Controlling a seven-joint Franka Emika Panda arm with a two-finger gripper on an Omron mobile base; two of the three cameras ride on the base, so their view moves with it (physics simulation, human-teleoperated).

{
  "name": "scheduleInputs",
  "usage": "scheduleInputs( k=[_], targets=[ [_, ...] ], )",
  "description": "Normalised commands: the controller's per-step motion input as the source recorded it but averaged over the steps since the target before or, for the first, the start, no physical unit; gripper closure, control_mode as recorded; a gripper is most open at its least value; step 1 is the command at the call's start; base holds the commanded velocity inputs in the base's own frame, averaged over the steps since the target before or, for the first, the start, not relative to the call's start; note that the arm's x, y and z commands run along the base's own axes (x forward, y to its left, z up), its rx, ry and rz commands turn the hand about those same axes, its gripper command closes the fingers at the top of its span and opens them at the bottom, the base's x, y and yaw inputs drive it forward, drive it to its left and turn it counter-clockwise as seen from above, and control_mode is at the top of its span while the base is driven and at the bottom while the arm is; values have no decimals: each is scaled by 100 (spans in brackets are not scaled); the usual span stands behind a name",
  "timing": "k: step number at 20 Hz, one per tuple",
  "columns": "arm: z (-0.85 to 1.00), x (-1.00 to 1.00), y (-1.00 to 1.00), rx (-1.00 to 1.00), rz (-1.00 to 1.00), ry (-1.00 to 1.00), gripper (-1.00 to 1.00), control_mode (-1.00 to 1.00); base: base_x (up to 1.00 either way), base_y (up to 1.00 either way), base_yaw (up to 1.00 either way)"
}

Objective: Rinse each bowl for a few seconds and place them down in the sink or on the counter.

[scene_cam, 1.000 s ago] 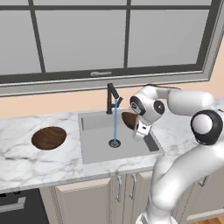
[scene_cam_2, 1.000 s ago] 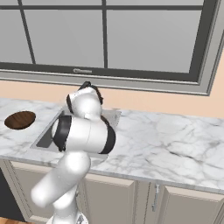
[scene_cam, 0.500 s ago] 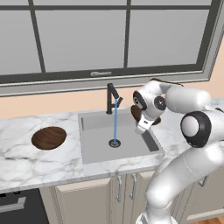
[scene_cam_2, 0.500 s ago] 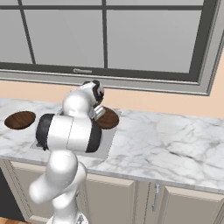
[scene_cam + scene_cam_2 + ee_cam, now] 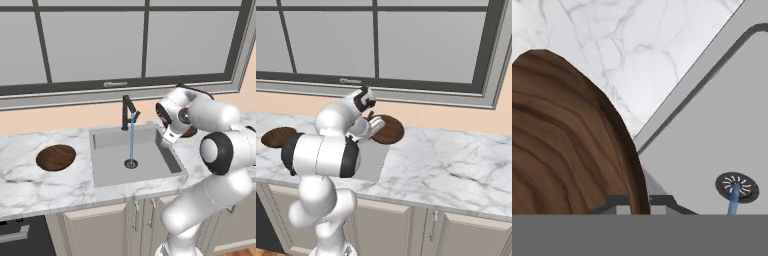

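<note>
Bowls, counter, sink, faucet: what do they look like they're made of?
Held bowl: wood, dark brown, clear grain bands, satin look. Bowl on the counter: the same dark wood. Counter: white marble or a marble-look slab, grey veins, smooth. Sink: matte grey, no glare; could be metal or composite. Faucet: matte black, probably coated metal.

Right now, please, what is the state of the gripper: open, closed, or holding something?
Gripper: closed on a wooden bowl, held over the counter by the right edge of the sink.
</note>
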Motion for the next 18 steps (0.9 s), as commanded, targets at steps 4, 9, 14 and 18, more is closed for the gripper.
scheduleInputs(
  k=[4, 9, 14, 18],
  targets=[
    [47, 3, -51, 0, -28, 32, 100, -100, 0, 0, 0],
    [44, 0, -45, 0, -28, 34, 100, -100, 0, 0, 0],
    [40, 0, -37, 1, -26, 35, 100, -100, 0, 0, 0],
    [35, 2, -29, 2, -22, 35, 100, -100, 0, 0, 0]
  ],
)
